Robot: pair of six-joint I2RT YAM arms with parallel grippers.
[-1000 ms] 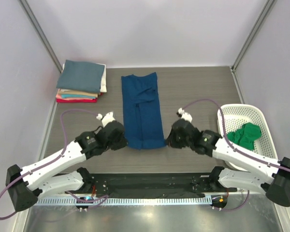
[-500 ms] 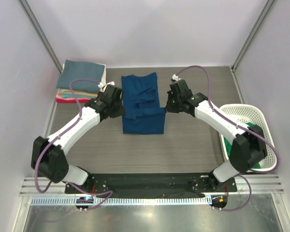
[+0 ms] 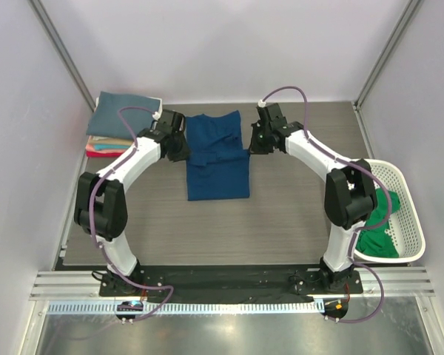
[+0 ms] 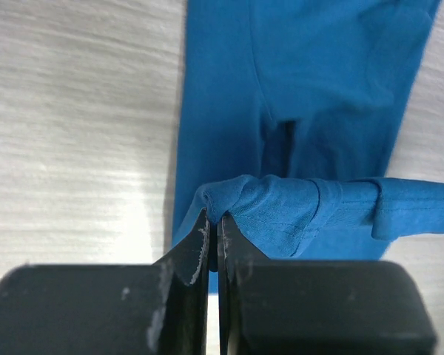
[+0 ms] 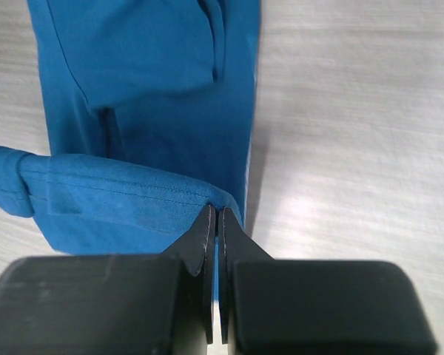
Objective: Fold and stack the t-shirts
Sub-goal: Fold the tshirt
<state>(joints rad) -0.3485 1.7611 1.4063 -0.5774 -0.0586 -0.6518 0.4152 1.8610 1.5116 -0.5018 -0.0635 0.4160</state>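
The navy blue t-shirt (image 3: 217, 174) lies as a long strip at the table's middle, its near end doubled back over itself. My left gripper (image 3: 185, 153) is shut on the lifted hem's left corner, and my right gripper (image 3: 249, 146) is shut on its right corner. In the left wrist view the gripper (image 4: 213, 220) pinches a bunched fold of blue cloth (image 4: 318, 89). The right wrist view has its gripper (image 5: 212, 214) pinching the stitched hem above the flat shirt (image 5: 148, 74). A stack of folded t-shirts (image 3: 123, 118), slate-blue on top, sits at the back left. A bright green t-shirt (image 3: 377, 225) lies in the basket.
A white mesh basket (image 3: 403, 188) stands at the right edge of the table, partly behind my right arm. The wooden tabletop (image 3: 281, 214) runs between grey walls, with metal posts at both back corners. A black base plate (image 3: 229, 277) lies at the near edge.
Both grippers carried the shirt's near hem away from the bases toward the collar, folding the strip over itself. The arms stretched out far across the table.
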